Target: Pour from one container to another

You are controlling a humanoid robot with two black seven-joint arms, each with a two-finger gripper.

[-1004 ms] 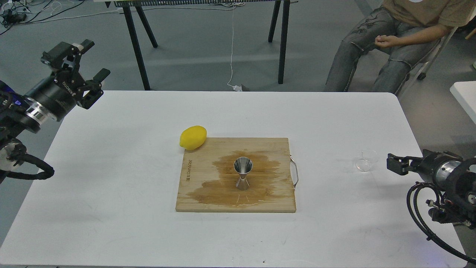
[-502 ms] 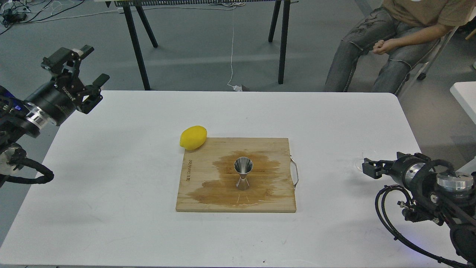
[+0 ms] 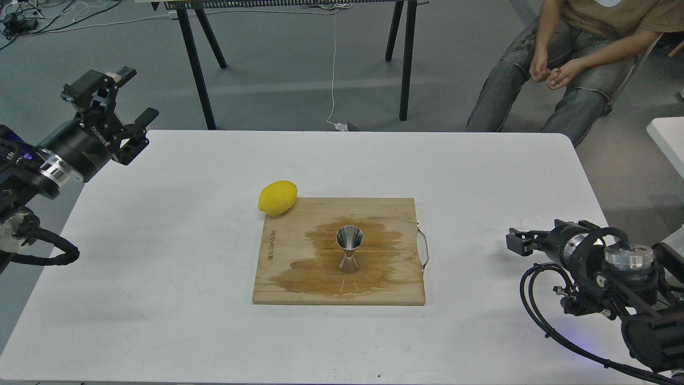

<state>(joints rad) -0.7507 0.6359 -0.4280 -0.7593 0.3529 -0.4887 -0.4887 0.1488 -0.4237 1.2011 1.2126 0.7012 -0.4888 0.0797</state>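
- Two black arms reach in over the white tabletop (image 3: 160, 256).
- Right claw (image 3: 514, 241), low and dark: I cannot tell its grip. The glass cup (image 3: 529, 218) peeks out just behind it.
- Steel jigger (image 3: 349, 248) stands on the wet wooden board (image 3: 288, 251).
- Lemon (image 3: 277, 197) touches the board's far corner.
- Left claw (image 3: 118, 101) hangs spread wide, holding nothing.

Bright, even overhead light, soft faint shadows on the white table (image 3: 160, 256), sharp focus throughout.

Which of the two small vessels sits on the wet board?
The steel jigger, upright in the wet patch on the board. The clear glass cup is off it, by the right gripper.
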